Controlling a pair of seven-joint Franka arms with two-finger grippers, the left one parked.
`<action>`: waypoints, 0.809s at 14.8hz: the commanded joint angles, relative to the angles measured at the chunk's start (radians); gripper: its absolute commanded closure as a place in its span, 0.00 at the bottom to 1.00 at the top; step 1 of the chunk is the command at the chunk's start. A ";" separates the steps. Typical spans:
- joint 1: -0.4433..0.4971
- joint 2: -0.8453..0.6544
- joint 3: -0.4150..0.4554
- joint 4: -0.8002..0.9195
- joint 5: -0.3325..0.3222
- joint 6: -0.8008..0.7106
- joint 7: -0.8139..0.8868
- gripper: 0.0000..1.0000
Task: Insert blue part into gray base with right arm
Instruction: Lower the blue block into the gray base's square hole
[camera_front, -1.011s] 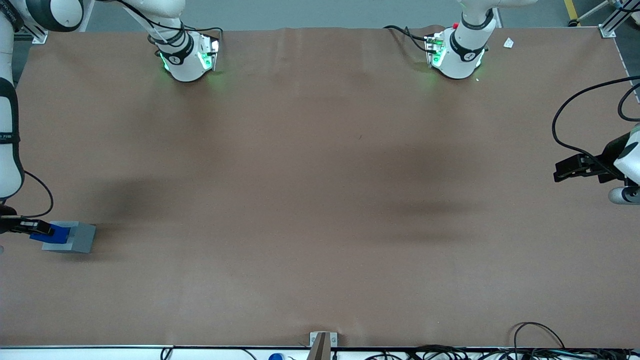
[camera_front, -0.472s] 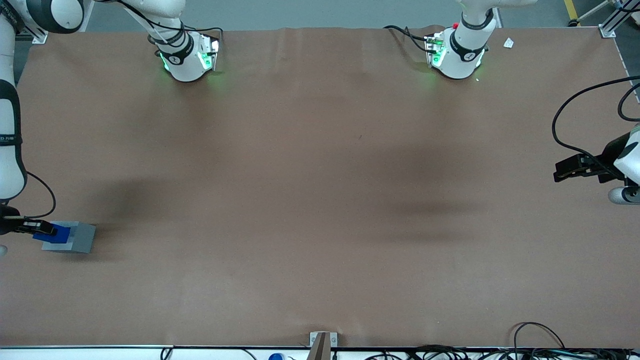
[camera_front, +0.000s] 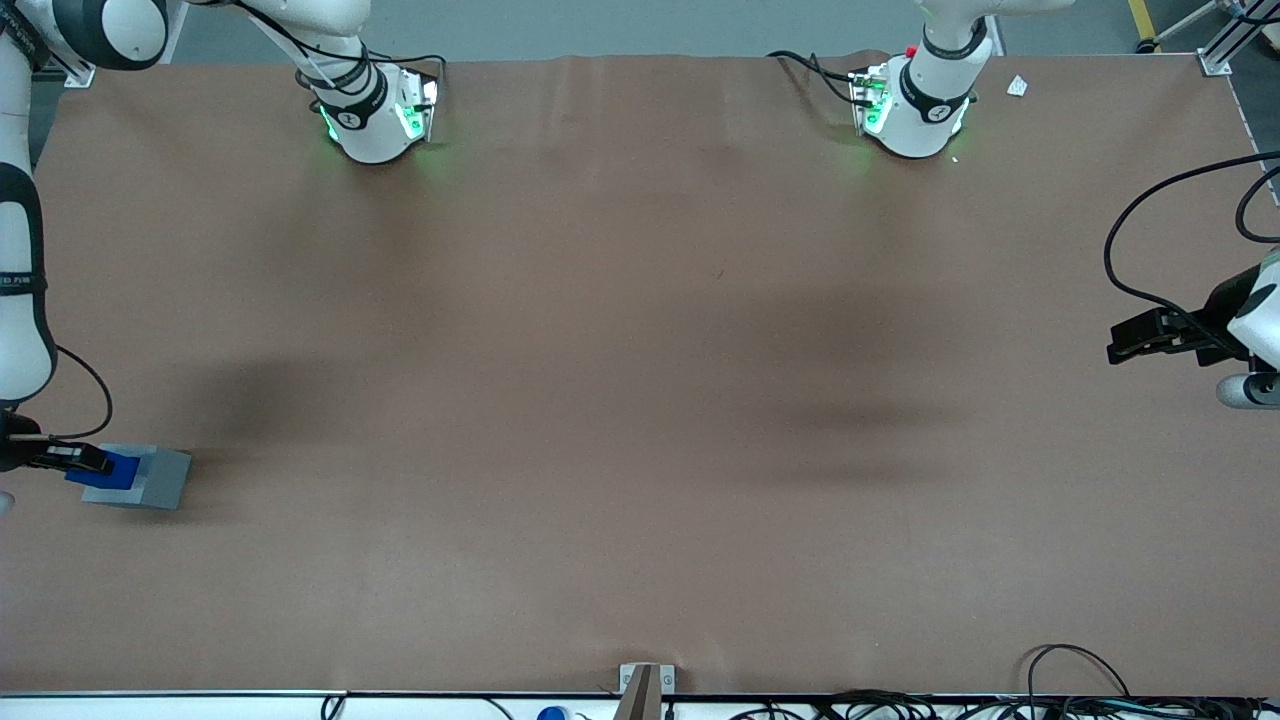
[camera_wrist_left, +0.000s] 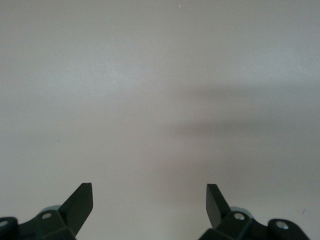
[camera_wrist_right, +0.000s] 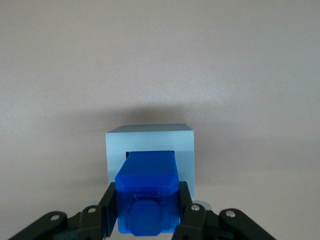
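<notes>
The gray base (camera_front: 150, 477) sits on the brown table at the working arm's end. My right gripper (camera_front: 85, 461) is shut on the blue part (camera_front: 108, 469) and holds it over the base's top, low on it. In the right wrist view the blue part (camera_wrist_right: 147, 192) is clamped between the two black fingers (camera_wrist_right: 107, 207), and its leading end reaches into the dark square recess of the gray base (camera_wrist_right: 150, 137). Whether the part touches the recess floor is hidden.
The brown table (camera_front: 640, 400) spreads wide toward the parked arm's end. The two arm bases (camera_front: 375, 110) stand at the table's edge farthest from the front camera. Cables (camera_front: 1080, 690) lie along the edge nearest it.
The gripper with the blue part has sunk a little onto the gray base. The base has not moved.
</notes>
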 joint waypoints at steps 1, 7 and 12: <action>-0.019 0.012 0.017 0.017 0.008 0.008 0.001 0.45; 0.007 -0.037 0.024 0.014 0.008 -0.018 -0.001 0.00; 0.096 -0.205 0.023 -0.004 0.010 -0.205 0.072 0.00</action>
